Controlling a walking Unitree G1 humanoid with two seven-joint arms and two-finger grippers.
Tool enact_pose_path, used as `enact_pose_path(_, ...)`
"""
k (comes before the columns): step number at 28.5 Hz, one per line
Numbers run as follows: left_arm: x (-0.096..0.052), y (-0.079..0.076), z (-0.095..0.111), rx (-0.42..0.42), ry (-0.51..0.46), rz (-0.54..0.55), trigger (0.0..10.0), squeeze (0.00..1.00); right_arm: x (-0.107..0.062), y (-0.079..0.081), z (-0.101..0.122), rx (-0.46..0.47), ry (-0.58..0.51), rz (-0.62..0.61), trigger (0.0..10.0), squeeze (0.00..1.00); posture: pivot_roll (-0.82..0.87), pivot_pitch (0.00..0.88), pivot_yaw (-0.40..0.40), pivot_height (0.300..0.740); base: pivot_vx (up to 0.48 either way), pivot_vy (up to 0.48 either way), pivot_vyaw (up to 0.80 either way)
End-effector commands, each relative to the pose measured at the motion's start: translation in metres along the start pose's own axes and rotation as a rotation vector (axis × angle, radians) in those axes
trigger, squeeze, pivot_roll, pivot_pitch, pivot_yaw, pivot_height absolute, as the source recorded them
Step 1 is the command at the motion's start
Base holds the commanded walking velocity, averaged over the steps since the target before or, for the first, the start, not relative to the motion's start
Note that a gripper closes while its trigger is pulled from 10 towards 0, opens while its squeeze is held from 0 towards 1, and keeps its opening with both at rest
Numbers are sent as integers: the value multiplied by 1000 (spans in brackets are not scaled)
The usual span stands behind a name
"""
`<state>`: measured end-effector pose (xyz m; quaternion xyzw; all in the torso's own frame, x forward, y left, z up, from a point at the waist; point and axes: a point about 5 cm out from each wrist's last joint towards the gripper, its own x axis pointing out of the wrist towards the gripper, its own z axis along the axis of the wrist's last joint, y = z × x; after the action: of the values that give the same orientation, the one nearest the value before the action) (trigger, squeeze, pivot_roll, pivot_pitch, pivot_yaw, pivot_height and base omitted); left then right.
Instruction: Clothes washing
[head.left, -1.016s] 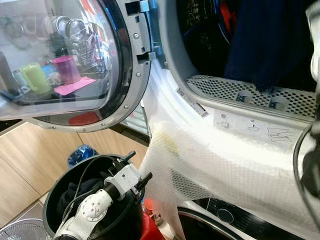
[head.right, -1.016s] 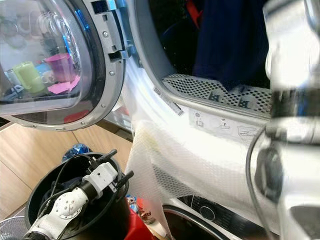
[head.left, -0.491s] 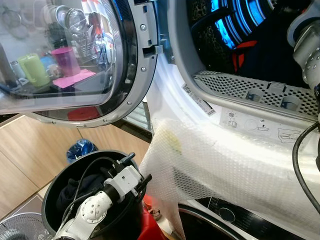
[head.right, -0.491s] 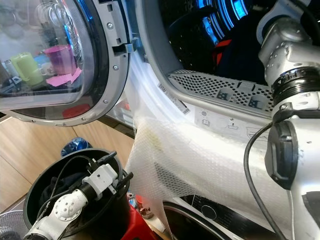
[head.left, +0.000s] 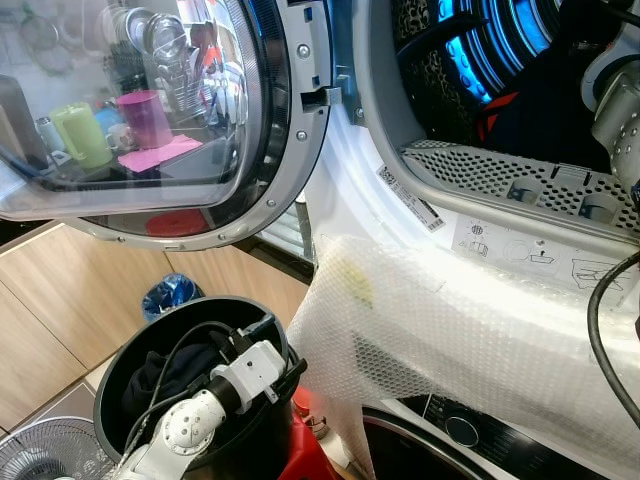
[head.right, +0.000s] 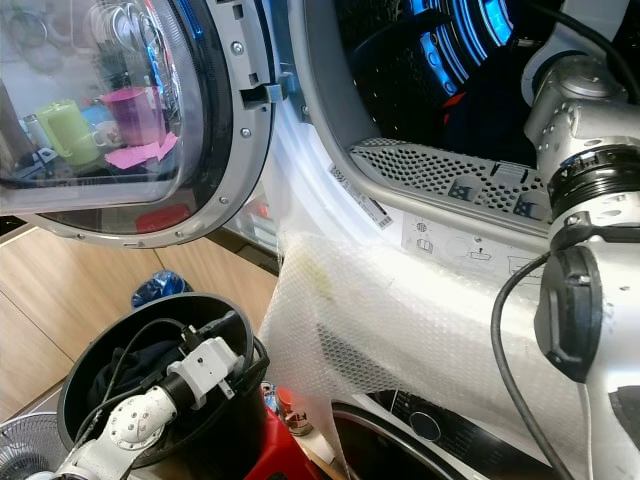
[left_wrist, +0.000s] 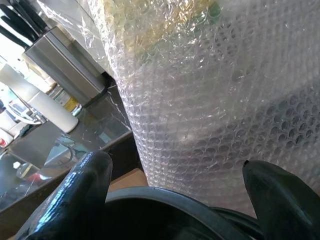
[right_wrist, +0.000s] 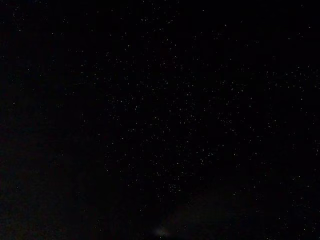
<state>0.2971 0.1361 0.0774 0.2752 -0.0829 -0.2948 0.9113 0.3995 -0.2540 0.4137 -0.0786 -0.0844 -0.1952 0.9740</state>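
Observation:
The washing machine's round door (head.left: 150, 110) stands open to the left of the blue-lit drum (head.left: 470, 50). Dark clothes (head.left: 555, 95) and a red piece (head.left: 497, 105) lie inside the drum. My right arm (head.right: 590, 150) reaches up into the drum mouth, and its wrist view is black. Bubble wrap (head.left: 450, 330) drapes over the machine's front below the opening. My left gripper (head.left: 278, 350) hovers open over the rim of a black basket (head.left: 110, 385) that holds dark clothes (head.left: 160, 370). In the left wrist view its fingers (left_wrist: 80, 190) stand apart, empty, facing the bubble wrap (left_wrist: 200, 100).
A second machine's dark door (head.left: 470, 440) sits below the bubble wrap. On the floor are a blue bag (head.left: 168, 295), a fan grille (head.left: 45, 455) and a red object (head.left: 300, 455) beside the basket. Wooden cabinet fronts (head.left: 60, 310) stand at the left.
The dark blue garment that hung across the drum mouth now lies further inside, and the blue drum lights show. My right arm has reached into the drum mouth. The left gripper sank slightly toward the basket.

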Motion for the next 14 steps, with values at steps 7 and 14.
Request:
enact_pose_path(7,-5,8,-4,15,26,-2,10000,0,-1,-4,17,7,-35,4,10000,1000,-28,0,147,740,0,0,0)
enact_pose_path(14,-5,10,-3,16,21,-6,10000,0,-1,-11,16,-23,-31,3,10000,1000,-35,0,152,740,0,0,0)
